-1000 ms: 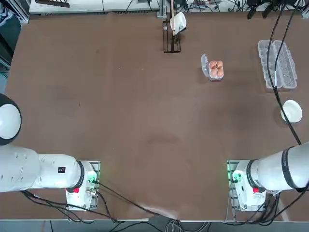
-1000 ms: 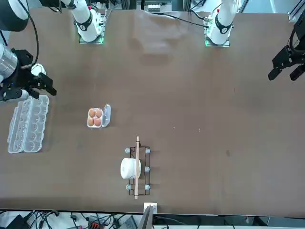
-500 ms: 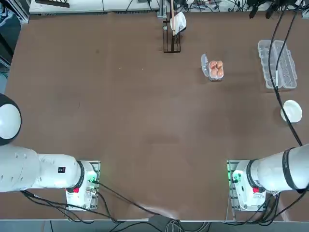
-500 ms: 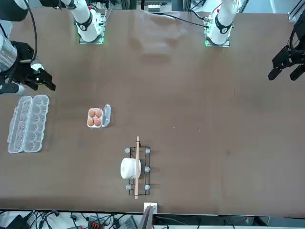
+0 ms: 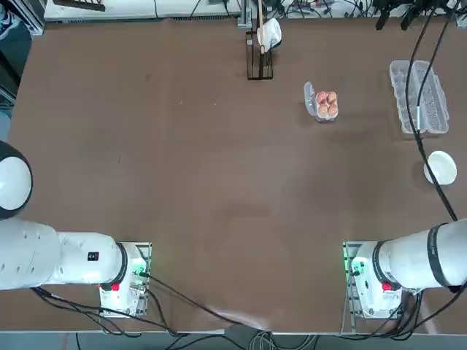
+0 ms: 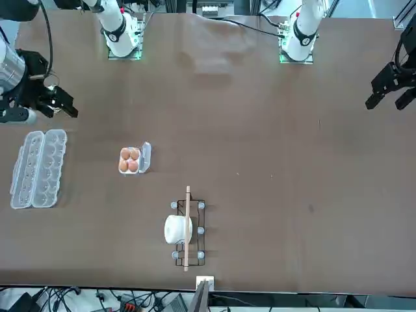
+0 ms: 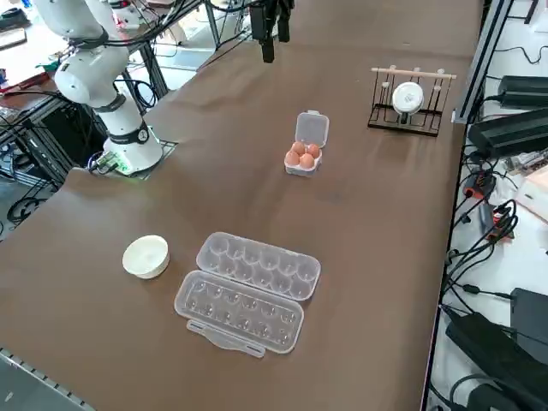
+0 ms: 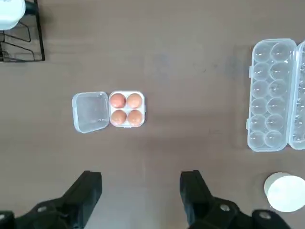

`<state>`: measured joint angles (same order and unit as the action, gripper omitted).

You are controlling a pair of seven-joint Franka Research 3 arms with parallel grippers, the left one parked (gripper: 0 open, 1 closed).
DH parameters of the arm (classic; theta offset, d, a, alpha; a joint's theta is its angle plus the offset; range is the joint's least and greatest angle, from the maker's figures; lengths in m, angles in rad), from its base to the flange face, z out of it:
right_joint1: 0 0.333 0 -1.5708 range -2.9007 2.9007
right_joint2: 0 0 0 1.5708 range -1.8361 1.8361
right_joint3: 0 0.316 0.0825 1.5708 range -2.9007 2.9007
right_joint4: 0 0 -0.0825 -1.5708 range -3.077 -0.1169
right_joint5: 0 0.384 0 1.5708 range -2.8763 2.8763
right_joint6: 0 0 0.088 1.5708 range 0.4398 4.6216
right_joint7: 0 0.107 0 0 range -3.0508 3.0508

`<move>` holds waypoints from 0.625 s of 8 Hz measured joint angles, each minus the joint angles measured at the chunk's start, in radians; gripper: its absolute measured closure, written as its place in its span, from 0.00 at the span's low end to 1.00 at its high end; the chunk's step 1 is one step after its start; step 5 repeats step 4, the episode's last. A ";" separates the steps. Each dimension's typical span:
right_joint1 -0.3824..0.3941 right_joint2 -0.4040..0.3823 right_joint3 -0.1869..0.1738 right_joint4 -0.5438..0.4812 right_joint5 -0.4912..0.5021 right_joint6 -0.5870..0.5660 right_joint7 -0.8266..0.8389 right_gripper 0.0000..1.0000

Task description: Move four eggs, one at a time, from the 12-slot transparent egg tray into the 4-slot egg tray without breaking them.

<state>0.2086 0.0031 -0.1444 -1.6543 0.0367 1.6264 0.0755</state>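
Observation:
Four orange-brown eggs (image 8: 126,109) fill the cups of the 4-slot egg tray (image 8: 141,109), whose lid flap (image 8: 89,111) lies open beside it. The same eggs (image 5: 326,104) (image 6: 129,160) (image 7: 301,157) show in the other views. The 12-slot transparent egg tray (image 8: 272,94) (image 5: 419,96) (image 6: 39,168) (image 7: 248,289) lies open at the table's right side with all its cups empty. My right gripper (image 8: 141,188) (image 6: 60,103) hangs high over the table, on the robot's side of both trays. It is open and holds nothing.
A small white bowl (image 5: 441,167) (image 7: 145,256) (image 8: 285,191) sits near the long tray, towards the robot. A dark wire rack with a white roll (image 5: 260,44) (image 6: 185,229) (image 7: 407,98) stands at the far edge. A black cable (image 5: 419,109) crosses over the long tray.
My right gripper has moved only slightly, still open. The eggs and both trays have not moved.

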 joint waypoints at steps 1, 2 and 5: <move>0.001 -0.002 0.000 0.008 0.000 -0.006 0.000 0.00; 0.001 -0.002 0.000 0.020 0.000 -0.016 -0.001 0.00; 0.001 -0.002 0.000 0.029 -0.013 -0.026 -0.001 0.00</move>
